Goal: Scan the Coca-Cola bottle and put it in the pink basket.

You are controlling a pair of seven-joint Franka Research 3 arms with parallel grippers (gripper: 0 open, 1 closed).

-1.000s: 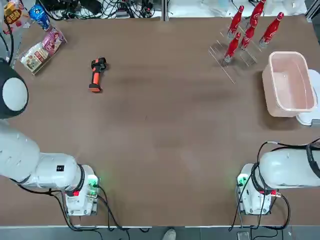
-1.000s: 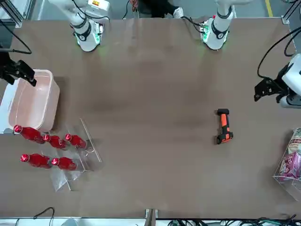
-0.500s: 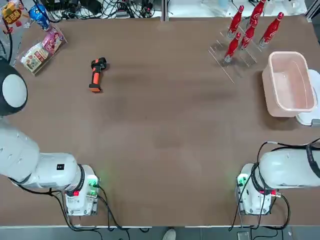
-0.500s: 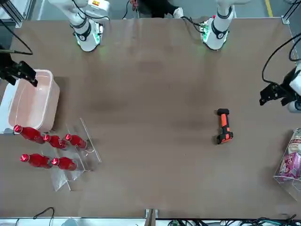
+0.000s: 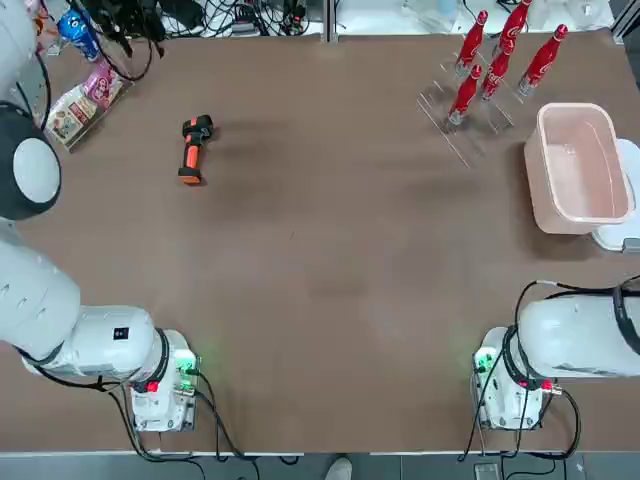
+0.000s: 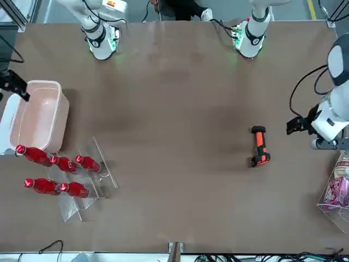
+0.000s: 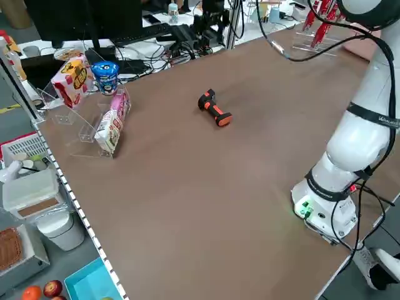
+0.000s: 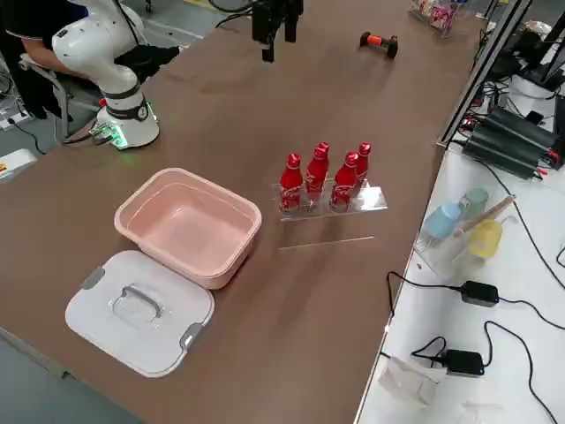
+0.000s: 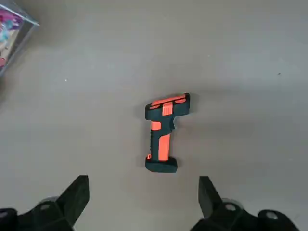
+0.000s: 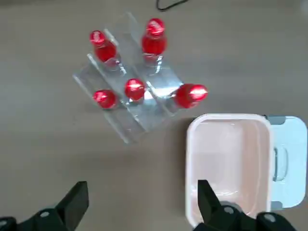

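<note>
Brown table (image 5: 330, 260) — what rests on it

An orange-and-black scanner (image 5: 193, 149) lies flat toward the far left of the table. At the far right corner a clear rack (image 5: 470, 115) holds five red Coca-Cola bottles (image 5: 466, 92) upright — just beside it sits the pink basket (image 5: 578, 167), with a white lid (image 8: 139, 311) lying flat against the basket's outer side. Snack packets (image 5: 82, 100) in a clear holder occupy the far left corner. The two arm bases (image 5: 160, 385) stand on the near edge.
</note>
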